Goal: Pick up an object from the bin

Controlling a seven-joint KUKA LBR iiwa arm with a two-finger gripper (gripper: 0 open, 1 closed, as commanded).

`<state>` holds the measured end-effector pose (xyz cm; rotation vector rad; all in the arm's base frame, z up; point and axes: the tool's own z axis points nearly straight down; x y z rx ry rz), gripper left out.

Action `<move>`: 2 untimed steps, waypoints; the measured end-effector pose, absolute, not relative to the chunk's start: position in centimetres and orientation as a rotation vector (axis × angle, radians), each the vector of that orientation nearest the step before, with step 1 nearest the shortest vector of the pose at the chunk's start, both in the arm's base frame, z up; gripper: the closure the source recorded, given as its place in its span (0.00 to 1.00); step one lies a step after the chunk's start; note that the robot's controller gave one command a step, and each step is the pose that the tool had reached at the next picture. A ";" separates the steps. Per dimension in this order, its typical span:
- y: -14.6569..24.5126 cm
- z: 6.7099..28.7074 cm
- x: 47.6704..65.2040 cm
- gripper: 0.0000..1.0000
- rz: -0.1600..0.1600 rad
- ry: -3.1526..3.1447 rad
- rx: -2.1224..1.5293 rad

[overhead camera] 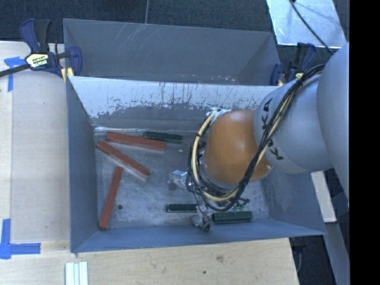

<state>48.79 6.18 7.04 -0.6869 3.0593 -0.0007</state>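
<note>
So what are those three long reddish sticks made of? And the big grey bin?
The reddish sticks look like painted or stained wood, maybe plastic: dull, straight-edged, paler on one face. The bin looks like grey metal: flat folded walls, with pale scratches on the back one.

Arm [309,129]: cut off at right.
Dark bar [233,217] — lower centre: right end under cables [205,195].
Silvery scrap [176,177]: kind unclear.

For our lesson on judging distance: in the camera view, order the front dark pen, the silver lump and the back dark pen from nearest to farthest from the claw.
1. Front dark pen, just left of the claw.
2. Silver lump, mid-bin.
3. Back dark pen, near the back wall.
</note>
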 end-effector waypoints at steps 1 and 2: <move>6.2 7.1 49.0 0.00 -0.001 3.057 -0.690; 6.2 7.1 48.9 1.00 0.000 3.057 -0.692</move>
